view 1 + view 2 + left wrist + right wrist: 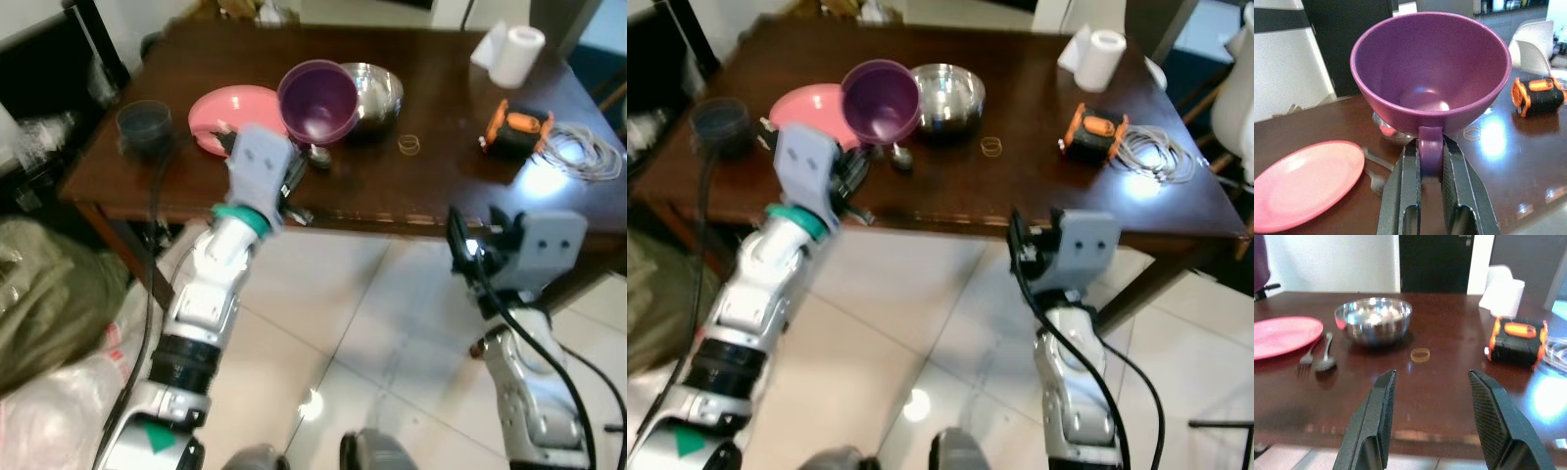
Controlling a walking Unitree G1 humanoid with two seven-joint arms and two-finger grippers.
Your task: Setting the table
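My left gripper (1430, 159) is shut on the handle of a purple cup (317, 101), held tilted above the dark wooden table (441, 186), between a pink plate (235, 116) and a steel bowl (377, 93). A fork (1307, 358) and a spoon (1326, 360) lie on the table beside the plate, in front of the bowl (1374, 319). My right gripper (1432, 404) stands open just off the table's near edge, level with the tabletop, with nothing between its fingers.
A dark grey cup (144, 121) stands at the table's left end. A rubber band (409, 145), an orange and black tape measure (516, 127), a coiled white cable (583, 154) and a paper roll (513, 51) occupy the right half. Bags (44, 294) lie on the floor at left.
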